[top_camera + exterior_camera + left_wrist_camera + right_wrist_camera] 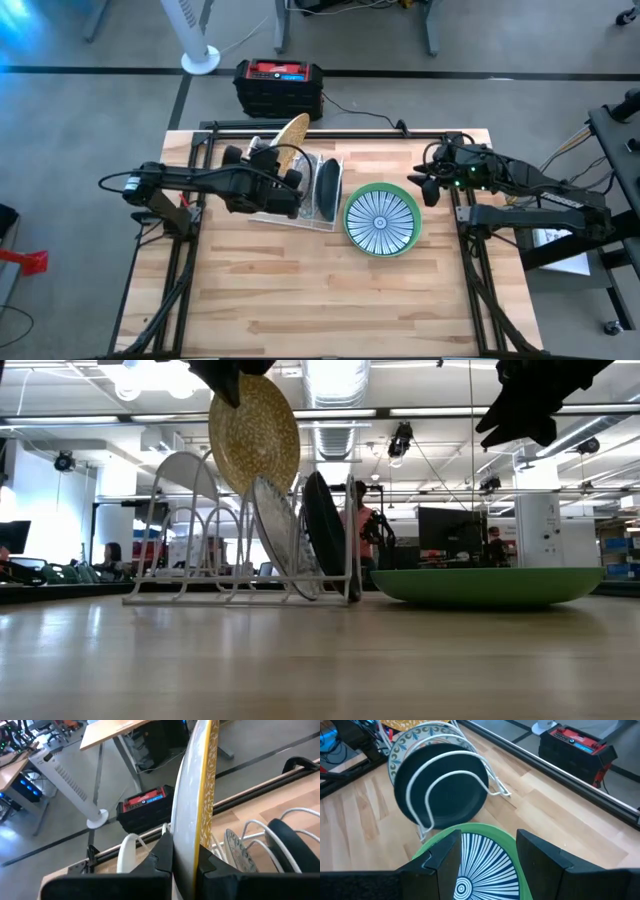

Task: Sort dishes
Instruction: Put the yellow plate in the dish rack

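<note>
Plates: five, three racked [440, 785], one yellow [255, 432] held, one green [382, 220] flat

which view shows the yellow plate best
The low view: the mustard-yellow plate shows nearly its full face, lifted above the white wire rack. The high view catches a tilted sliver, the left wrist view only its edge between the left gripper's fingers, the right wrist view a corner.
</note>
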You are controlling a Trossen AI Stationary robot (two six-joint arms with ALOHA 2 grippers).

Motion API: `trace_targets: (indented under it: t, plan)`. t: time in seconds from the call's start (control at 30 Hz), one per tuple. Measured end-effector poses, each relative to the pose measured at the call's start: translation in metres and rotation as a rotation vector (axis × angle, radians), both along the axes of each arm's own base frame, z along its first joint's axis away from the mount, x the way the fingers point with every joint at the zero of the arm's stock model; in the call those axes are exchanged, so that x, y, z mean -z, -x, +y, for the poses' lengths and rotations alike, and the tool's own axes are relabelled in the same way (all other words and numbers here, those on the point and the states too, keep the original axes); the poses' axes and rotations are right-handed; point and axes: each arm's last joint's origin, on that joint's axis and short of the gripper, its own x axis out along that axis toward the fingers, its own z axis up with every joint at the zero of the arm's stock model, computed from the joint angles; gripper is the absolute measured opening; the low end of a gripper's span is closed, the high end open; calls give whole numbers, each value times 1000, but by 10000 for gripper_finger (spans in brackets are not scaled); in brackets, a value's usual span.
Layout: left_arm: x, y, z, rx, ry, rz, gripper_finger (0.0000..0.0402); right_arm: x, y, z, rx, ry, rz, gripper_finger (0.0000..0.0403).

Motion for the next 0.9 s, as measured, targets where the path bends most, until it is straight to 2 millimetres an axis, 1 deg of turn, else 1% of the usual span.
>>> trace_targets:
  t: [0.37,0.7,0.9]
  plan:
    - [24,-21,-3,-38,12,6,3,5,-8,-2,0,-11,38,181]
    - [47,-38,-5,-88,13,-20,3,4,-10,-3,0,-9,31,181]
    - [61,-48,-6,-98,6,5,3,4,-10,-3,0,-8,30,181]
